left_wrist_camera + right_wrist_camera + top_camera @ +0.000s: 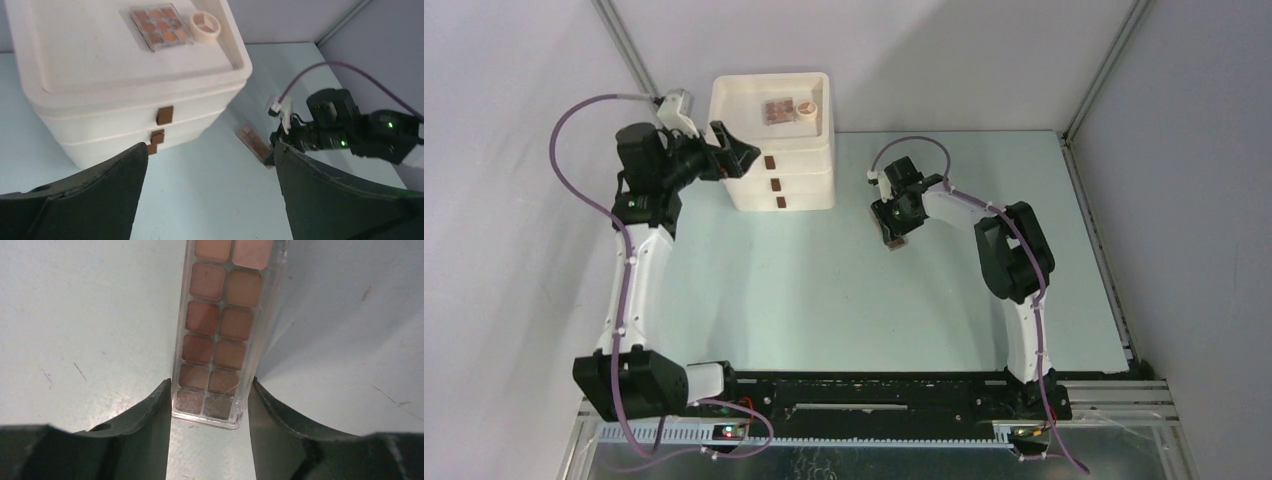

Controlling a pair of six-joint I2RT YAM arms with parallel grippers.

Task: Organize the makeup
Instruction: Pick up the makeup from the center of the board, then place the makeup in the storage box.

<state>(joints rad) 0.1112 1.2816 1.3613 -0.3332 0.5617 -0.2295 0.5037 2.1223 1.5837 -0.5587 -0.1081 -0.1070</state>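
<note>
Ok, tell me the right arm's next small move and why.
Probably lift straight up a little. The right gripper has its fingers against both long edges of the palette, which seems to lie on the table. Raising it clears the way to the box, where a square palette and a compact already rest.

Nothing legible anywhere in these views. The long palette (pixel 220 335), lying right of the drawer box (pixel 100 110), carried a faint mark at its near left corner that was too small to read. The square palette (pixel 161 26) and round compact (pixel 205 26) on top of the drawer box bore no lettering that could be made out.
</note>
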